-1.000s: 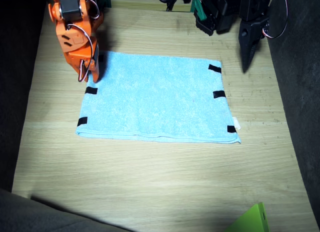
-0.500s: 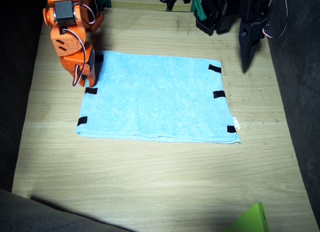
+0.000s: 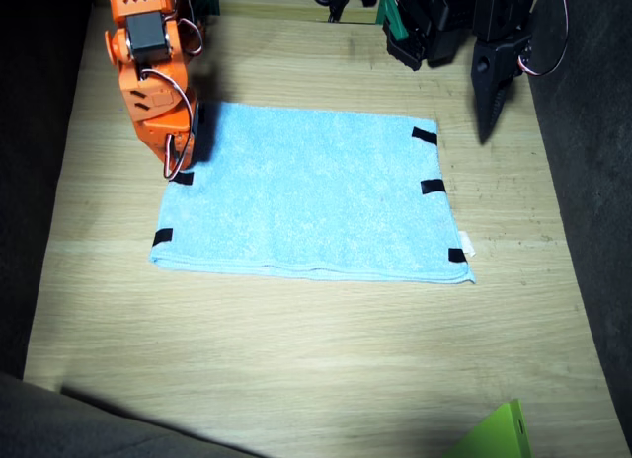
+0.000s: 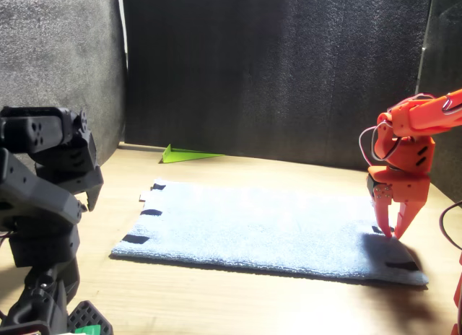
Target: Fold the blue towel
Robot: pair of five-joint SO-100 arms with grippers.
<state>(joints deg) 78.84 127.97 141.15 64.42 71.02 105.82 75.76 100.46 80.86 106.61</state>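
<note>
While the blue towel [image 3: 308,193] lies flat, the right gripper [image 4: 393,230] rests closed on its edge.

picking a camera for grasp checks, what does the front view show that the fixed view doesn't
Front view only: the right gripper side-on, jaw tips together, touching the towel.

Fixed view only: the towel's whole outline, with the right gripper on its edge between tape strips, and the white tag clearly.

Both: the flat, once-folded towel, the black left arm parked off it, and the green object.
</note>
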